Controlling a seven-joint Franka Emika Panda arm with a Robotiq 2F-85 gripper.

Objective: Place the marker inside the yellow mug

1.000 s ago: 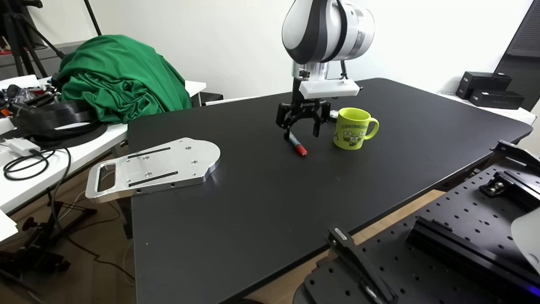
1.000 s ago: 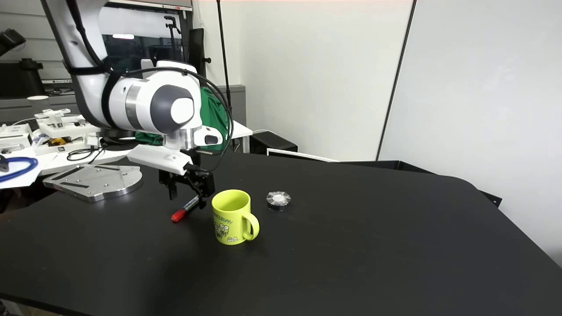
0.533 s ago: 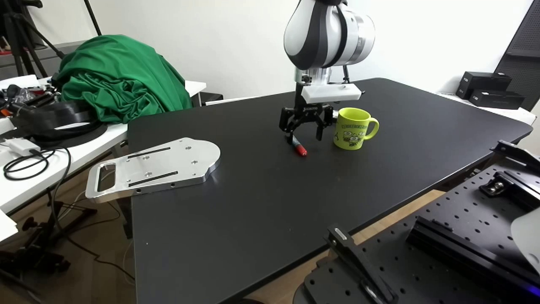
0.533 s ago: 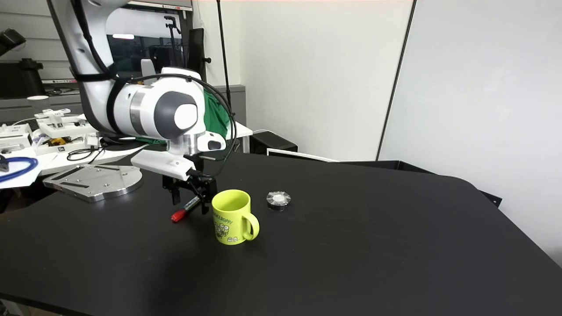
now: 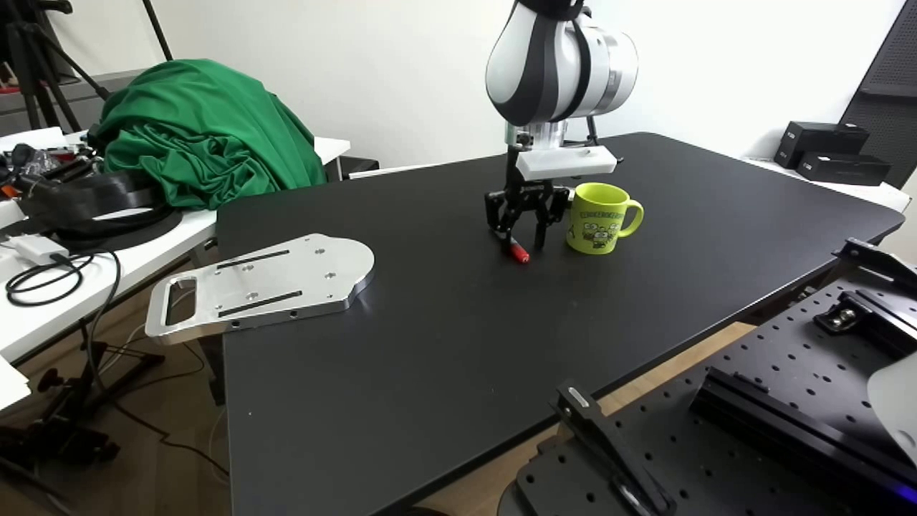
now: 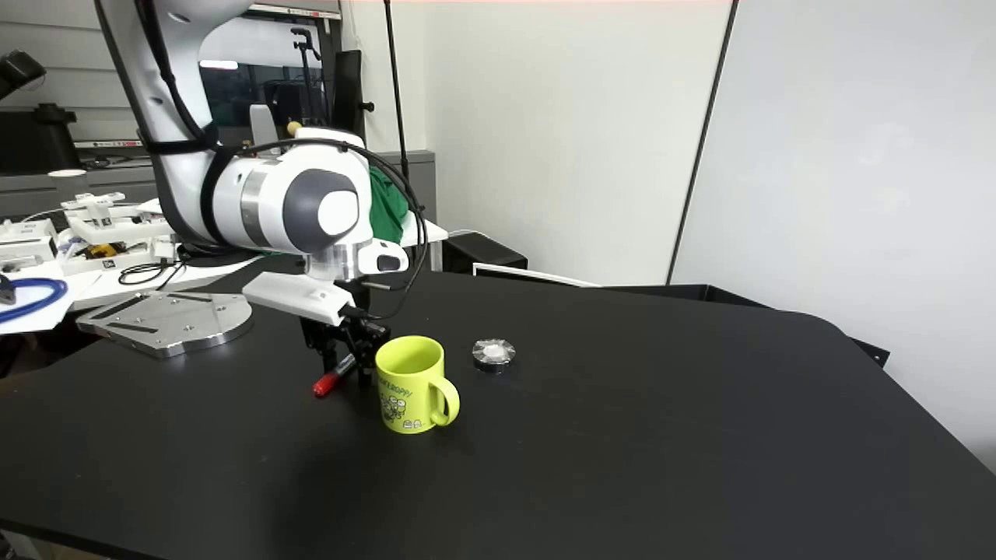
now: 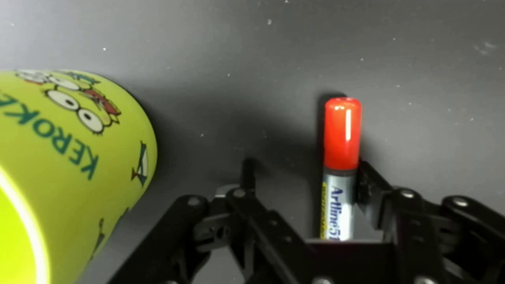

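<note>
The marker [image 5: 519, 251] lies on the black table, its red cap pointing away from the gripper. It also shows in an exterior view [image 6: 325, 384] and in the wrist view [image 7: 342, 136], where its grey body runs under the gripper. The yellow mug [image 5: 596, 223] stands upright beside the gripper, handle on the far side; it also shows in the wrist view [image 7: 79, 157]. My gripper [image 7: 307, 171] is low over the table, partly open, around the marker. In the wrist view the right finger touches or nearly touches the marker; a gap separates the left finger from it.
A silver metal plate [image 5: 286, 279] lies at the table's edge. A small round clear-and-black disc [image 6: 493, 355] lies behind the mug. A green cloth [image 5: 208, 136] is heaped on a side table. The mug stands very close to one side of the gripper.
My gripper has come down and moved towards the mug, and its fingers have drawn closer together. The marker has shifted slightly towards the mug. The mug has not moved.
</note>
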